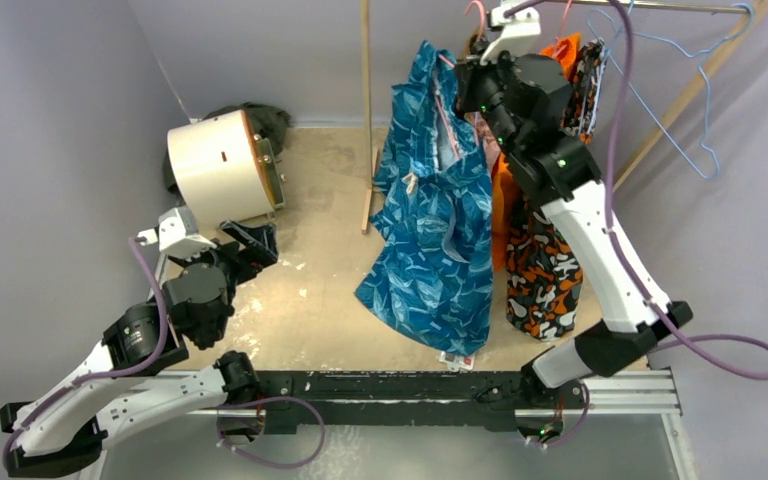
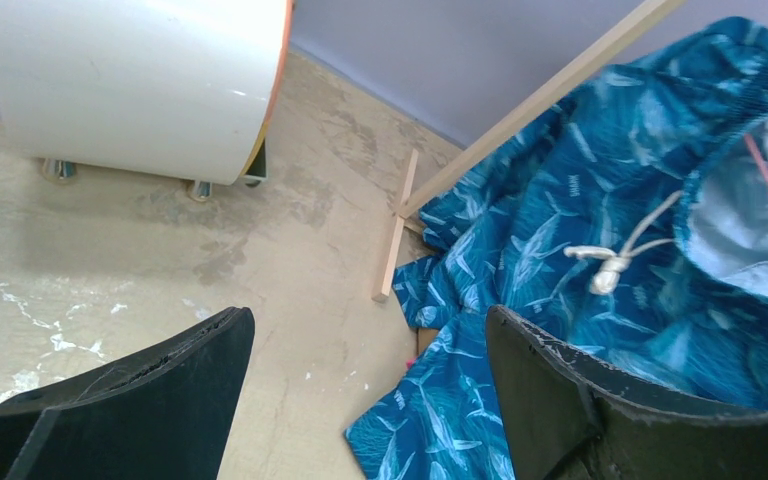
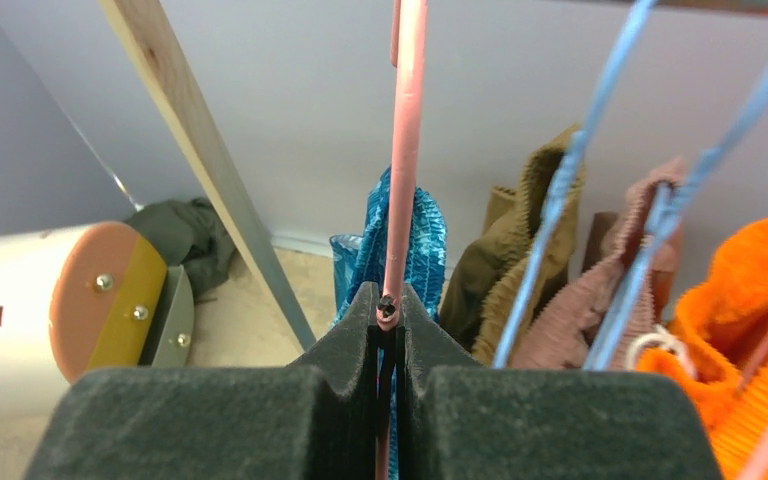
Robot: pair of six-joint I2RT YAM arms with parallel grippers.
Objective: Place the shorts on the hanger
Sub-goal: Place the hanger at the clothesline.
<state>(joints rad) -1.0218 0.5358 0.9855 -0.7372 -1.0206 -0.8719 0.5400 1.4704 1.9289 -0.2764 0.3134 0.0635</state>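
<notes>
The right tool (image 3: 388, 310) is seen raised at the back of the desk (image 1: 290, 300). Its jaws are pressed together on the thin pink wire of the hanger (image 3: 405, 150), which is pinched in the notch at the fingertips and runs straight up from there.

The shorts (image 1: 430, 230) are draped from that hanger, just left of the right tool and beside the wooden post (image 1: 367, 100). The pink wire is visible inside the open waistband. The cloth hangs long, and its lower end is spread near the front of the desk. The white drawstring (image 2: 605, 265) is tied in a bow below the waistband.

The left tool (image 2: 365, 325) is held well above the desk, well apart from the shorts, with its jaws spread wide and nothing between them. A white drum (image 1: 215, 170) lies on its side just behind it.

To the right of the shorts, an orange garment (image 1: 503, 190) and a brown one (image 3: 520, 230) are hung, and blue hangers (image 1: 700, 120) are seen on the rail (image 1: 660, 6).
</notes>
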